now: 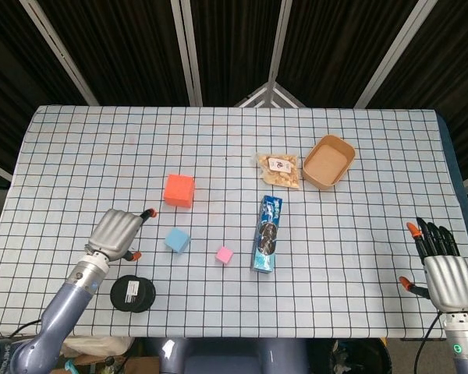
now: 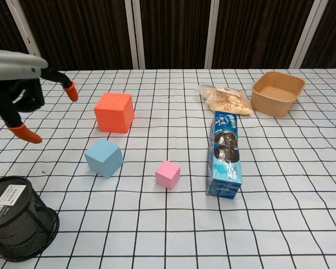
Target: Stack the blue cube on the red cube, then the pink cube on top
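The left hand (image 1: 117,233) hovers with fingers spread, holding nothing, just left of the blue cube (image 1: 177,240). The red cube (image 1: 179,189) sits just beyond it; the pink cube (image 1: 224,255) lies to its right. The right hand (image 1: 441,273) hovers empty, fingers apart, at the table's near right edge.

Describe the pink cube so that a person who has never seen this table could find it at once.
Start from the long blue cookie package lying near the middle of the checked table. Just left of its near end sits the pink cube, with the blue cube further left and the red cube behind that. It is the smallest of the three cubes and the only pink one.
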Action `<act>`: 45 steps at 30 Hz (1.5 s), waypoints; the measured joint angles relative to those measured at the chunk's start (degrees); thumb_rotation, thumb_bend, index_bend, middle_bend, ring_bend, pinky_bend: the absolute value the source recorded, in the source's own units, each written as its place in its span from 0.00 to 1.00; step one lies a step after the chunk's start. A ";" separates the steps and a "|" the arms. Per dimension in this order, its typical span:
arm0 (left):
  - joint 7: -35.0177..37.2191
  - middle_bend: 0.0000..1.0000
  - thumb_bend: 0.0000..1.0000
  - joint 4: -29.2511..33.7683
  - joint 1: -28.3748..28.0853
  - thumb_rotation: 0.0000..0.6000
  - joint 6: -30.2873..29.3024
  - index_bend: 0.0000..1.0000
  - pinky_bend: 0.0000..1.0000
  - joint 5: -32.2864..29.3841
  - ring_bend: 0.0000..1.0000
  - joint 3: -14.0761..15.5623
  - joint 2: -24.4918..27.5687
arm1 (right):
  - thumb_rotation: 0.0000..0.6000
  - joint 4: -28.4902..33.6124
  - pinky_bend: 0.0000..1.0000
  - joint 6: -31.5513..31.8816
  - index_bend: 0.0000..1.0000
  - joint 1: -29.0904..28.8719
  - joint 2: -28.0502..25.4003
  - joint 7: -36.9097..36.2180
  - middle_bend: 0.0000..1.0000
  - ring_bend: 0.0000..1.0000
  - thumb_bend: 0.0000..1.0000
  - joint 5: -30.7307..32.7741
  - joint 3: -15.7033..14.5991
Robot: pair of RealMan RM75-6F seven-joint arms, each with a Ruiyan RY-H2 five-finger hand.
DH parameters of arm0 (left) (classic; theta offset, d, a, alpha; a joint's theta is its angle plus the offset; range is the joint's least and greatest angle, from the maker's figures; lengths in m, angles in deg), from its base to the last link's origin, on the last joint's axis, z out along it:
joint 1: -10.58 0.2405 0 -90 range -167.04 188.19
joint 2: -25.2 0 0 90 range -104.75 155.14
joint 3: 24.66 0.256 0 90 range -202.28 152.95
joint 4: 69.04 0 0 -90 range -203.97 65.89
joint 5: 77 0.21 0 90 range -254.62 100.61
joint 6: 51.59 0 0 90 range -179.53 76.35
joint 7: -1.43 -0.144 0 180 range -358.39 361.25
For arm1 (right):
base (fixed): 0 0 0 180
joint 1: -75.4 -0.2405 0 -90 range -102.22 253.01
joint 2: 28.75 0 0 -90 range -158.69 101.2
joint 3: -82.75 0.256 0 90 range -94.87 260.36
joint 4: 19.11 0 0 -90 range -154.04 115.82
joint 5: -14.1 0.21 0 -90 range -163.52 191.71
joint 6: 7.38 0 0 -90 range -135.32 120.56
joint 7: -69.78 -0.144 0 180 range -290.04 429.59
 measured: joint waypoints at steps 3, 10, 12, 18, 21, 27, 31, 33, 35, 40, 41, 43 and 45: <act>-2.02 0.85 0.10 -0.63 -3.76 1.00 -0.05 0.22 0.73 -5.30 0.69 -0.14 -2.23 | 1.00 0.02 0.09 0.02 0.02 0.01 -0.01 0.03 0.01 0.06 0.09 0.01 0.01; -4.76 0.85 0.10 -1.86 -9.62 1.00 -0.27 0.21 0.73 -13.55 0.69 0.35 -3.84 | 1.00 0.02 0.09 -0.07 0.02 -0.03 -0.02 0.08 0.01 0.06 0.09 0.03 0.01; -5.17 0.85 0.10 -2.09 -10.78 1.00 -0.46 0.21 0.73 -15.08 0.69 0.60 -4.00 | 1.00 0.05 0.09 -0.12 0.02 -0.05 -0.01 0.16 0.01 0.06 0.10 0.03 0.01; -6.66 0.84 0.10 -3.63 -14.18 1.00 -1.08 0.21 0.72 -18.89 0.68 2.16 -4.77 | 1.00 0.11 0.09 -0.33 0.02 -0.13 0.08 0.52 0.01 0.06 0.09 0.10 -0.02; -6.62 0.84 0.10 -4.93 -15.01 1.00 -0.73 0.21 0.72 -19.31 0.68 2.76 -5.41 | 1.00 0.15 0.09 -0.34 0.02 -0.15 0.10 0.63 0.01 0.06 0.09 0.08 -0.03; -4.22 0.84 0.10 -7.97 -16.09 1.00 2.14 0.21 0.72 -18.06 0.68 3.87 -6.05 | 1.00 0.20 0.09 -0.36 0.02 -0.13 0.10 0.73 0.01 0.06 0.10 0.30 0.05; -3.17 0.84 0.10 -9.42 -16.84 1.00 3.29 0.24 0.71 -16.54 0.67 4.99 -6.14 | 1.00 0.22 0.09 -0.50 0.02 -0.19 0.16 0.88 0.01 0.06 0.09 0.31 0.02; -2.45 0.83 0.10 -9.82 -16.99 1.00 4.10 0.25 0.71 -16.03 0.67 5.26 -6.15 | 1.00 0.26 0.09 -0.62 0.02 -0.23 0.18 0.98 0.01 0.06 0.09 0.27 -0.03; -1.61 0.83 0.10 -10.56 -17.24 1.00 5.23 0.26 0.71 -15.44 0.67 5.66 -6.16 | 1.00 0.32 0.09 -0.72 0.02 -0.24 0.18 1.02 0.01 0.06 0.09 0.36 -0.05; -1.23 0.82 0.10 -12.83 -18.73 1.00 7.22 0.26 0.70 -15.43 0.66 7.16 -6.44 | 1.00 0.50 0.09 -0.60 0.02 -0.15 0.09 1.19 0.01 0.06 0.10 0.57 0.03; -1.32 0.82 0.11 -13.23 -19.24 1.00 7.73 0.26 0.70 -15.70 0.66 7.53 -6.50 | 1.00 0.51 0.09 -0.58 0.02 -0.13 0.08 1.21 0.01 0.06 0.10 0.61 0.05; -1.59 0.83 0.11 -13.69 -20.03 1.00 8.35 0.27 0.70 -15.97 0.66 8.06 -6.56 | 1.00 0.53 0.09 -0.58 0.02 -0.10 0.06 1.29 0.01 0.06 0.10 0.80 0.11; -1.99 0.83 0.11 -14.11 -20.83 1.00 8.62 0.27 0.70 -16.02 0.66 8.74 -6.64 | 1.00 0.54 0.09 -0.65 0.02 -0.09 0.06 1.33 0.01 0.06 0.09 0.92 0.14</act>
